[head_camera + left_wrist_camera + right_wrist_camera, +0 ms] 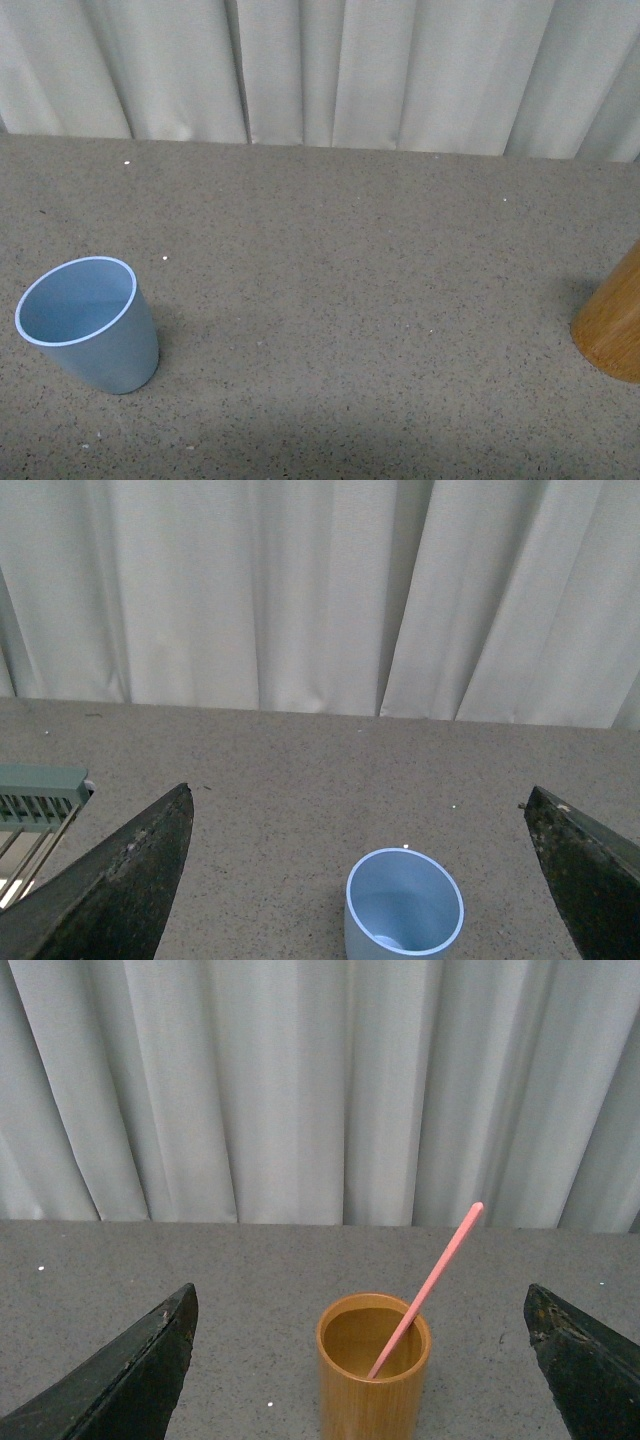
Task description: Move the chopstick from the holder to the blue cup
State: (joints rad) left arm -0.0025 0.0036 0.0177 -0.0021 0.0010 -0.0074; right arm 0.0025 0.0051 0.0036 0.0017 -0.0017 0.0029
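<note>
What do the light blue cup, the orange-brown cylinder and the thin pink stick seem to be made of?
The small light blue tapered cup looks like matte plastic: uniform colour, thin paler rim. The tan-orange cylindrical holder seems smooth wood, perhaps bamboo: fine grain lines. The thin salmon-pink chopstick is plain and matte; plastic or painted wood, unclear.

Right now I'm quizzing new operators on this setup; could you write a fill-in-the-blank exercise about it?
1. In the holder, the chopstick leans against the ____.
2. The blue cup stands ____, holding nothing.
3. The fingers of the left gripper and right gripper are ____.
Missing words: rim, upright, open.
</note>
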